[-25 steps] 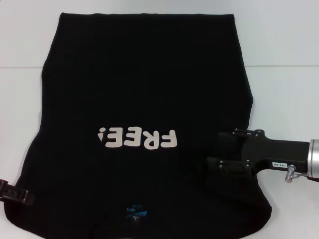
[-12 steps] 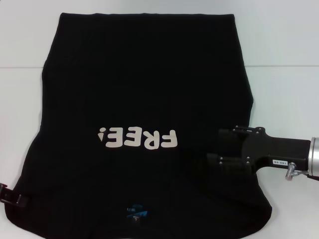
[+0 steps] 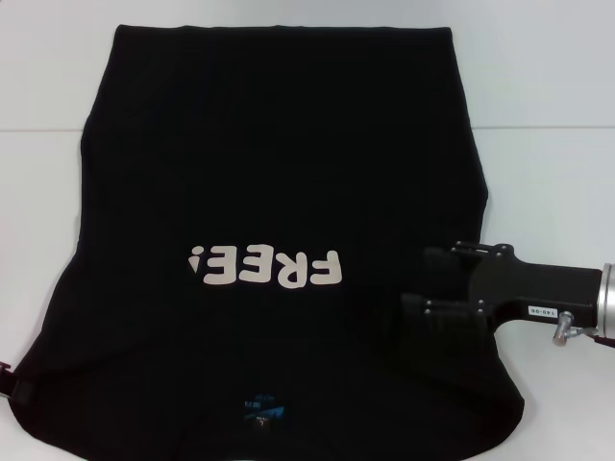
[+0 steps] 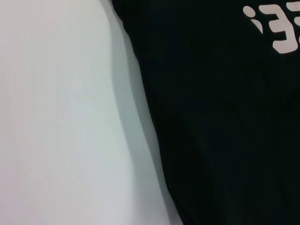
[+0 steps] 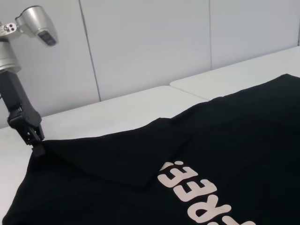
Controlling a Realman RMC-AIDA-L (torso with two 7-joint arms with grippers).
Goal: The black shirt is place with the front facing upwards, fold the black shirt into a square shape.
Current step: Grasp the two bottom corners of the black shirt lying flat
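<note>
The black shirt (image 3: 288, 192) lies flat under the right gripper (image 3: 432, 288); bare white table (image 3: 557, 173) is open behind it.

The left gripper (image 3: 12, 376) slides off toward the near left corner of the table (image 3: 548, 173), now barely showing at the black shirt (image 3: 279, 163)'s edge; the right gripper (image 3: 415, 284) stays nearly still over the shirt's right side

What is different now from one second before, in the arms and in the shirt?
The left gripper slid outward along the black shirt's near left edge, almost leaving the head view. The right gripper over the shirt's right side stayed nearly still. The shirt lies unchanged, front up.
</note>
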